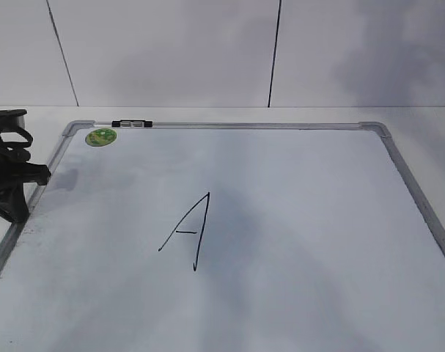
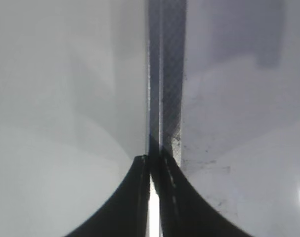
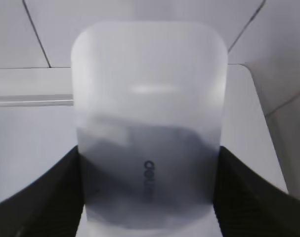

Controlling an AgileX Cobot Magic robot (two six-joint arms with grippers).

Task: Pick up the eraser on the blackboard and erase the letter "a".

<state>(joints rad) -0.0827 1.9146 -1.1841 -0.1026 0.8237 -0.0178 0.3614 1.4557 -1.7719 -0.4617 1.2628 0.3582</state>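
White tiled wall backs the blackboard (image 1: 295, 242), which bears a capital "A" (image 1: 187, 229). Right hand (image 3: 147, 197) clamps the eraser (image 3: 149, 113); left hand (image 2: 150, 165) is pressed together at the frame.

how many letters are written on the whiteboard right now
1: a large capital A near the middle of the whiteboard. No small "a" shows; the board's near edge is out of frame, so more may be hidden.

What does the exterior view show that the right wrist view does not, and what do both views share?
Only the exterior view shows the capital "A", the green sticker, the clip and the left gripper at the board's left edge. No small "a" is visible there. Only the right wrist view shows the eraser, held between the right gripper fingers. Both show the blackboard and its grey frame.
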